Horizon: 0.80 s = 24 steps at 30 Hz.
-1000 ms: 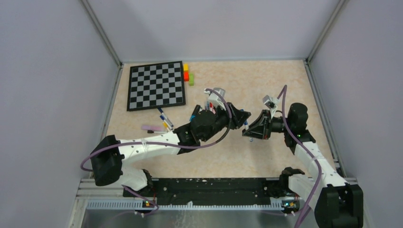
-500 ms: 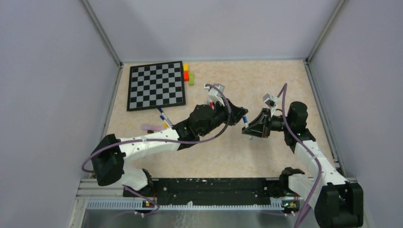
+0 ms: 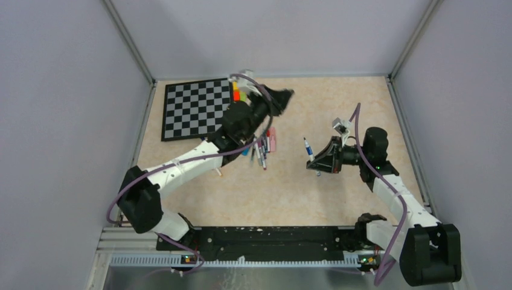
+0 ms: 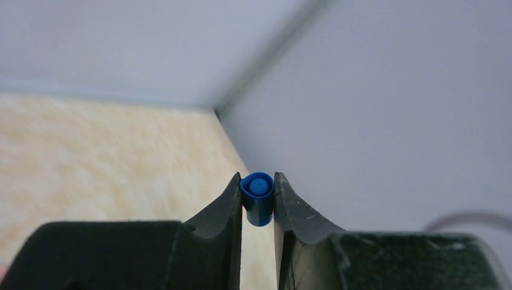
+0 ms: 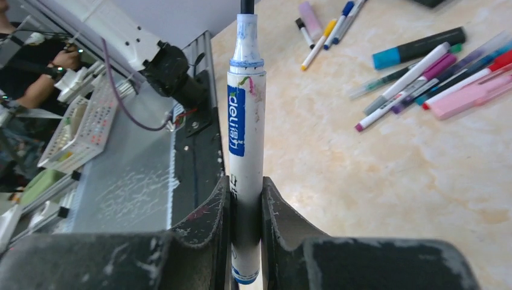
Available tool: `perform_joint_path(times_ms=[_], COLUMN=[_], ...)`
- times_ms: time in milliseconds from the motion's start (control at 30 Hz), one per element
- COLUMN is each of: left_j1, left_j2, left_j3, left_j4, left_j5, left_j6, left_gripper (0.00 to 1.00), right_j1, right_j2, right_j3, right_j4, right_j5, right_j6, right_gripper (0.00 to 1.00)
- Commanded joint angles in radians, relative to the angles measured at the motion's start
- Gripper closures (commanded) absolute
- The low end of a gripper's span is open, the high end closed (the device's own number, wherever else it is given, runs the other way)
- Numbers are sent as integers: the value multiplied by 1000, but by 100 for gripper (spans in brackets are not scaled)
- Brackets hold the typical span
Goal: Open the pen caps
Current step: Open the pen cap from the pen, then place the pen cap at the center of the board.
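Blue pen cap [image 4: 258, 199] is clamped between the two fingers of the left claw [image 4: 258, 181], with one round end turned to the wrist camera. It is held up in the air above the surface [image 3: 338, 103], and behind it the far corner of the walls is seen. From above, the left arm reaches far forward and its claw hangs over the back part of the surface, just right of the chessboard [image 3: 198, 109] and near the small coloured blocks [image 3: 236, 92], which the arm hides in part. The right claw [image 5: 244, 184] is clamped on the lower barrel of a white marker [image 5: 244, 109] with a blue label. The marker stands upright between the fingers, and its upper end is uncapped and shows a dark nib. In the overhead view this marker is right of the middle of the surface, well apart from the left claw. Between the two arms a loose pile of pens [image 3: 262, 151] lies on the surface, with a pink highlighter [image 3: 272, 139] at its right edge. The right wrist view shows in this pile a dark marker with a teal end [image 5: 416, 48]. A few thin pens [image 5: 326, 24] lie apart from the pile, farther from this camera.
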Motion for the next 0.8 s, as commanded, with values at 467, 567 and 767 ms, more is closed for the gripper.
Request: perform_joint_path(times_ms=[467, 567, 767], left_j1=[110, 111, 113], left_j2=[-451, -579, -684], left_j3=[-324, -417, -500], left_j4=[-185, -382, -726], left_j5=[19, 39, -35], left_j6=[1, 16, 16], left_gripper=[100, 100, 99], right_j1=[-143, -143, -145], right_j2=[-78, -23, 147], right_j3=[90, 101, 173], right_j4=[-374, -372, -413], right_j5=[484, 558, 667], right_j6=[-315, -316, -344], right_gripper=[100, 100, 100])
